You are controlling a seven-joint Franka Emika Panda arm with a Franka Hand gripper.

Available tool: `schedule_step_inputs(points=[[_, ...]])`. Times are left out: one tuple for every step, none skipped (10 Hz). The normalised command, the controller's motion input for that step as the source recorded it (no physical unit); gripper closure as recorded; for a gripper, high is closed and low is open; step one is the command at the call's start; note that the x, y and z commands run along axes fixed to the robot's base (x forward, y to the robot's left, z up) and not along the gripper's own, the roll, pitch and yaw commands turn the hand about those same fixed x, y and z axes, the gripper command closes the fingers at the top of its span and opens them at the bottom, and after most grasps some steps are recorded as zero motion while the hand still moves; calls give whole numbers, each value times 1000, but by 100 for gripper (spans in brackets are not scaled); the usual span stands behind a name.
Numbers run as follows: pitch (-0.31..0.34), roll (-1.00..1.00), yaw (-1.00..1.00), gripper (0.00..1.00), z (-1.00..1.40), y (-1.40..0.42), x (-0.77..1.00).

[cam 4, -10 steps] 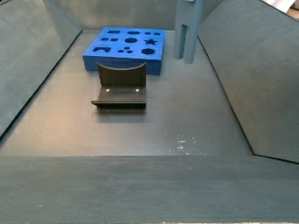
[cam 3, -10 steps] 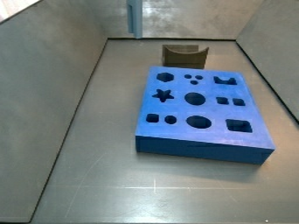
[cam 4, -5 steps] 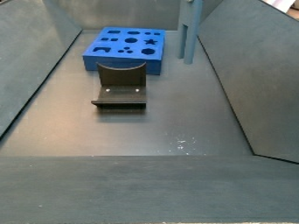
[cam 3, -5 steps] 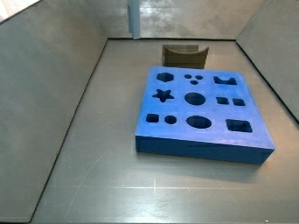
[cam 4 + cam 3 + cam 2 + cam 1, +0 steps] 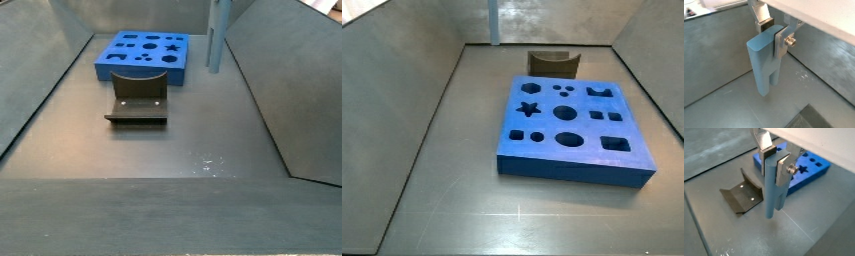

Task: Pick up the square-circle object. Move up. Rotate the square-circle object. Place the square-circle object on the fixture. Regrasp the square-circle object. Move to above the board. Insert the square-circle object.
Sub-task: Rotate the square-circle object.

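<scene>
Your gripper (image 5: 773, 159) is clamped on the square-circle object (image 5: 773, 188), a slim blue-grey bar hanging upright from the silver fingers (image 5: 781, 40), clear of the grey floor (image 5: 797, 235). In a side view the bar (image 5: 215, 35) hangs beside the far board's edge. Off to one side of it stands the dark fixture (image 5: 741, 193); beyond lies the blue board (image 5: 807, 169) with its shaped holes.

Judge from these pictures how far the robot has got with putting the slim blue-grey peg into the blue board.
Done: the gripper is shut on the slim light blue-grey bar-shaped peg, which hangs upright, clear of the floor in both wrist views.

In hand: it hangs off to one side of the dark notched fixture and the thick blue board with shaped holes.

Left: resting it on the fixture, regrasping, inserting; the fixture is empty.
</scene>
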Motion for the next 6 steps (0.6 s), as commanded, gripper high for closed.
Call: schedule_step_inputs(points=[[50,-161,-391,100,8,11,3],[48,-160,-229,100,11,12,3],[48,-160,-158,100,-1000,0,0],[39,-158,-116,100,-1000,1,5],[-3,-135,-85,100,-1000,8,23],[-27,-109,-72,100,-1000,16,18]])
